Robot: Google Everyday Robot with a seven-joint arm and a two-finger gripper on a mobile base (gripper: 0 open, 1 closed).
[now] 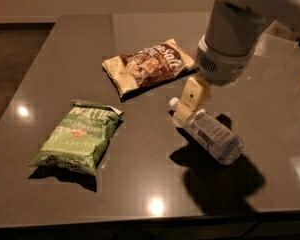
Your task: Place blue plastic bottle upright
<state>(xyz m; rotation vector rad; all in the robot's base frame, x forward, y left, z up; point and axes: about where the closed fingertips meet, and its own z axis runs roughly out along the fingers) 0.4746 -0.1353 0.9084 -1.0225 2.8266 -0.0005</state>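
Pale-bluish, the blue plastic bottle (213,136) lies on its side on the dark table (65,59), its capped end directly beneath the gripper (189,104); I cannot tell whether the gripper clasps it.

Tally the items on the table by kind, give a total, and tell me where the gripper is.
Chip bags: 2, the green chip bag and the brown chip bag
Bottles: 1, the blue plastic bottle, lying on its side
Total: 3 on the table
The gripper is at the bottle's cap end.
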